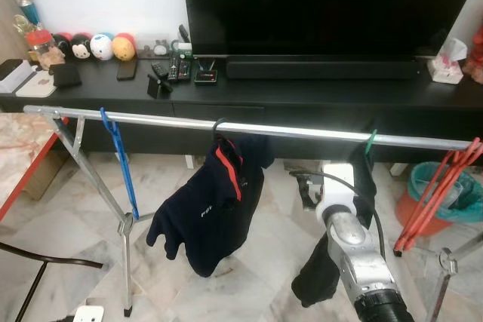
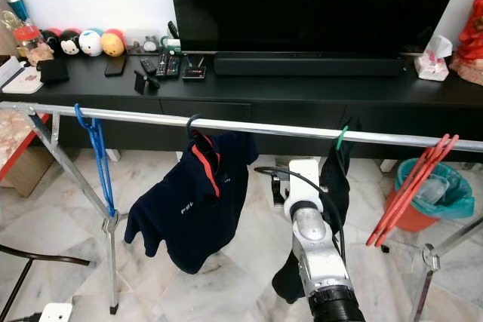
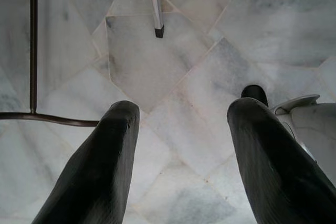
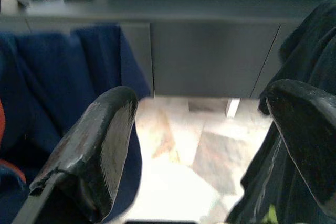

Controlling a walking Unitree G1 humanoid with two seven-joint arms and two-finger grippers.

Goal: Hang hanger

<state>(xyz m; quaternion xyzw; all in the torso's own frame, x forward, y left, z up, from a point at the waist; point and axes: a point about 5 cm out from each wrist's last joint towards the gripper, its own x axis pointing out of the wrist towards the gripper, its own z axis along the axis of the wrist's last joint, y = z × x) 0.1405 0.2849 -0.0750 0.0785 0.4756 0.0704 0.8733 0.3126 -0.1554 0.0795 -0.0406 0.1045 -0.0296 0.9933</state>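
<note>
Green hanger (image 1: 369, 143) hooked on rail (image 1: 302, 130), rail axis crosswise; right gripper (image 4: 202, 145) spread, empty, just below, garment beside its finger (left arm idle, spread).

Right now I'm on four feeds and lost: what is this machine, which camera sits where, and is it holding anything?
It is a robot with two arms. The two wide pictures come from its head and look down at a metal clothes rail before a black TV console. On the rail hang a blue hanger, a navy jacket, a dark garment on a green hanger, and red hangers. The other two come from the wrists. The right gripper is open and empty between the two garments. The left gripper is open over the marble floor.
</note>
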